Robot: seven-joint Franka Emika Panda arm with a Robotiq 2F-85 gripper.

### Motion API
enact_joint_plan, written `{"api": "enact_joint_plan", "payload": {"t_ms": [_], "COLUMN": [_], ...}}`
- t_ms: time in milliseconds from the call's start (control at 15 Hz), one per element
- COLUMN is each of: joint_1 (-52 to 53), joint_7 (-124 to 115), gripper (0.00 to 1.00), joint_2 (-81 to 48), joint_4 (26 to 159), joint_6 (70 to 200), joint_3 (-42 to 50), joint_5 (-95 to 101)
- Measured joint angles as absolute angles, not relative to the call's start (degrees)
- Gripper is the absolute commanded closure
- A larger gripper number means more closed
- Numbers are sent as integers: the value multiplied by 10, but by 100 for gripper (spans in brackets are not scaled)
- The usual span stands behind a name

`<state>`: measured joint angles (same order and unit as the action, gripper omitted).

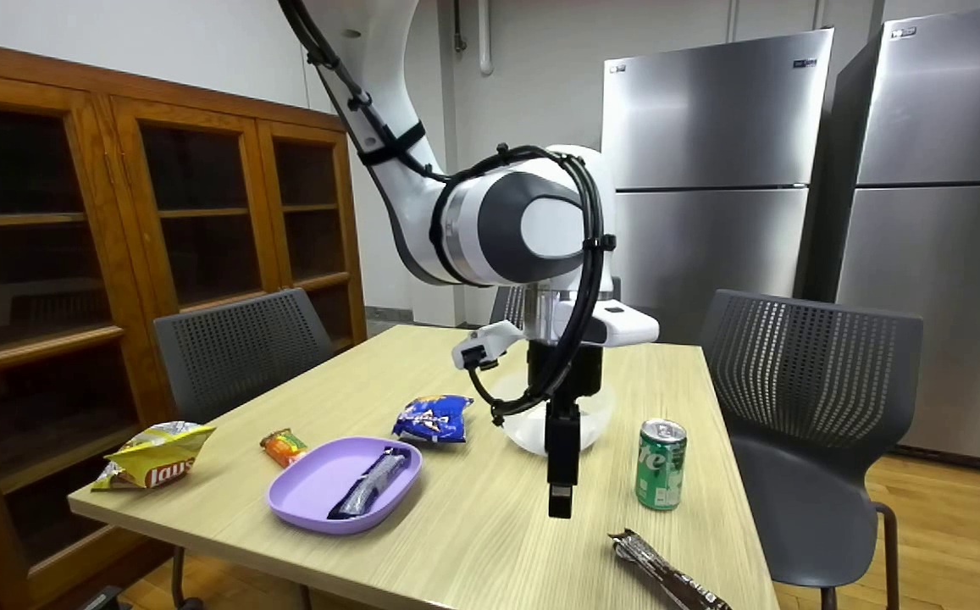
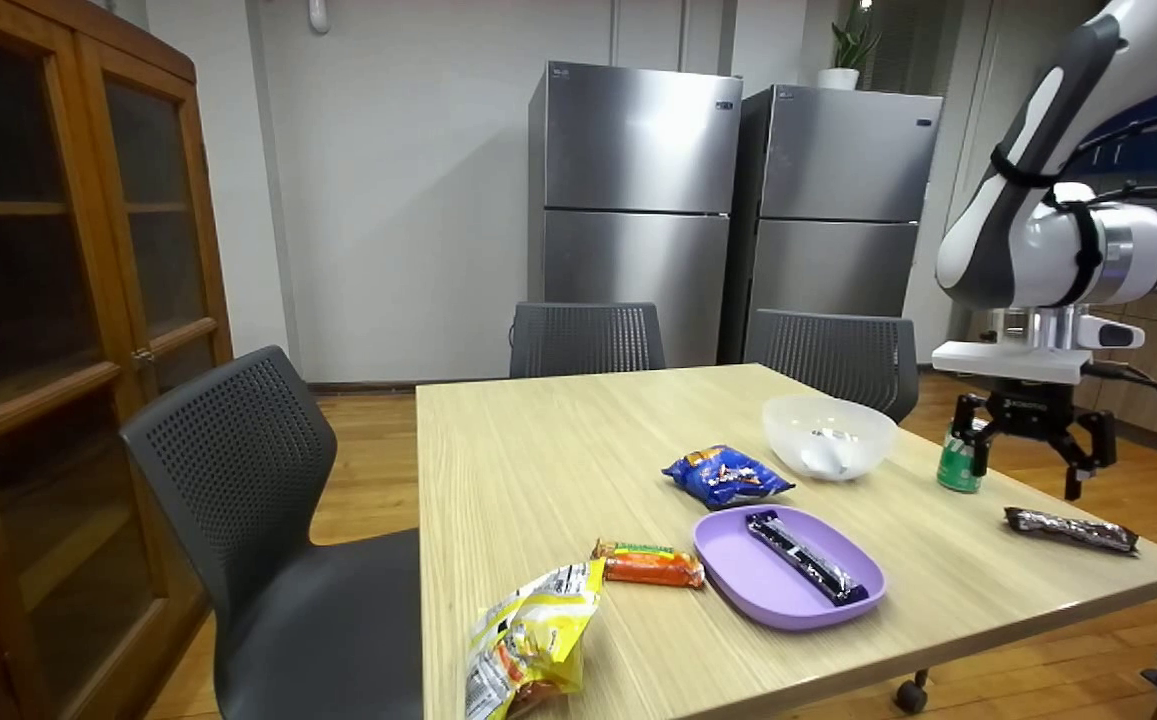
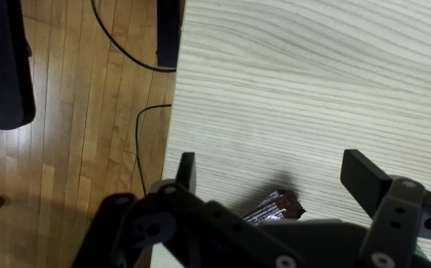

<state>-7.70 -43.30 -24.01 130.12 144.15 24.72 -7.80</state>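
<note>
Arm (image 1: 403, 199): glossy white shells, dark grey trim along the link edges. Wrist joint: dark grey oval cap (image 1: 498, 224) with pale disc (image 1: 553, 227) in the middle, brushed silver ring (image 2: 1118, 262). Black cables (image 1: 595, 207) run outside the shells, zip-tied, held by a wide black strap (image 1: 392, 146). Silver coupling (image 2: 1050, 328), flat white plate (image 2: 1013, 362), then black housing (image 2: 1033, 408) with tiny pale marking, unreadable. Fingers (image 3: 364, 182): matte black, blocky tips, dark grey linkage bars (image 3: 388, 240) with small holes, round metal bolt heads (image 3: 285, 261).
</note>
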Motion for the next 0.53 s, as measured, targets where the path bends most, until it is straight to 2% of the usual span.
{"api": "enact_joint_plan", "payload": {"t_ms": [533], "joint_1": [-93], "joint_7": [-482], "gripper": [0], "joint_2": [-254], "joint_4": [1295], "joint_6": [1441], "joint_3": [247], "joint_5": [-93]}}
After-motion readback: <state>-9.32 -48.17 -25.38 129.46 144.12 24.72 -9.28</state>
